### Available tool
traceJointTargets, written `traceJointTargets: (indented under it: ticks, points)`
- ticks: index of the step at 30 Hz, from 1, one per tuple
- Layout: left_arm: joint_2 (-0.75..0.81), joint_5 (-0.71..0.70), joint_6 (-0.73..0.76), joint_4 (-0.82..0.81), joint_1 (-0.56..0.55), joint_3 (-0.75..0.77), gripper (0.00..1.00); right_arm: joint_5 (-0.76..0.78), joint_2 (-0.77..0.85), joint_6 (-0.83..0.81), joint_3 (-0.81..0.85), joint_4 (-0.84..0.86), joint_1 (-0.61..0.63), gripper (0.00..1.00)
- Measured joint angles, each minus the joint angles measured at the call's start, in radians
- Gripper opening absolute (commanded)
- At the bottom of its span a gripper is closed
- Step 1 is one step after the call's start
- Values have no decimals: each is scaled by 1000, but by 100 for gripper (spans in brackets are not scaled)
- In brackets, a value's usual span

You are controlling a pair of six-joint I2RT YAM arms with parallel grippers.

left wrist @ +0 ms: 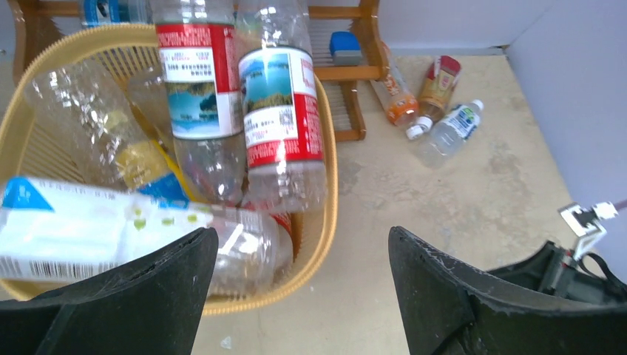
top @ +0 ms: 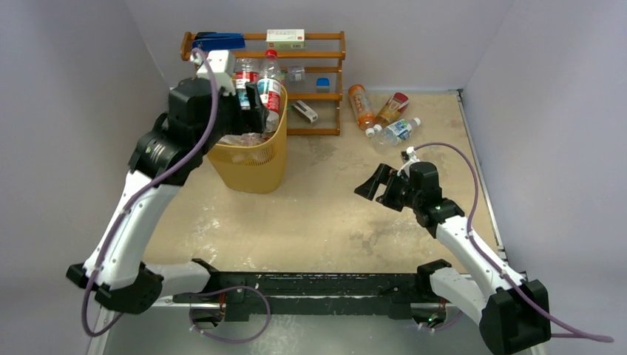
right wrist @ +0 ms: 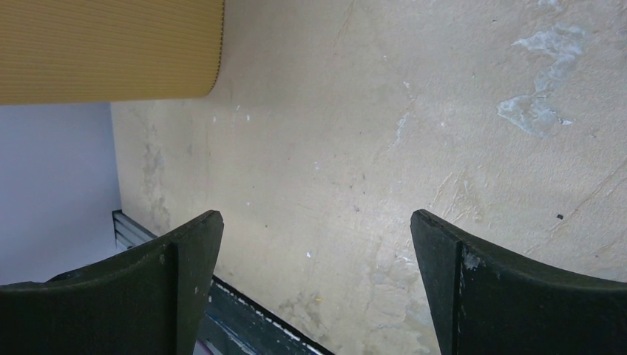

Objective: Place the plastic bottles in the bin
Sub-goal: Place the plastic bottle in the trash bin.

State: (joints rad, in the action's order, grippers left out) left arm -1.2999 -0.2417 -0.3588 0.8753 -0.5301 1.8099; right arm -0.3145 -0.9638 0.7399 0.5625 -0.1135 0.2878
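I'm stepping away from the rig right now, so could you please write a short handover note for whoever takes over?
Left hand: open, empty, above the bin.
Right hand: open, empty, above the table, right of the bin.
Done: the bin is packed with bottles; two red-labelled bottles stand in it and poke above its rim.
Left: three bottles lie on the table to the right of the wooden rack: an orange bottle, an amber bottle and a clear bottle with a white cap. The right hand looks nearer to them.
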Motion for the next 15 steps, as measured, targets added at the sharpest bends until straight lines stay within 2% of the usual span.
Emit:
traceJointTargets:
  ticks: [8, 15]
  points:
    - [275, 108, -89, -105, 0, -371, 86, -23, 141, 29, -34, -47, 0, 100]
    - [328, 220, -175, -100, 0, -620, 86, -22, 276, 47, -28, -141, 0, 100]
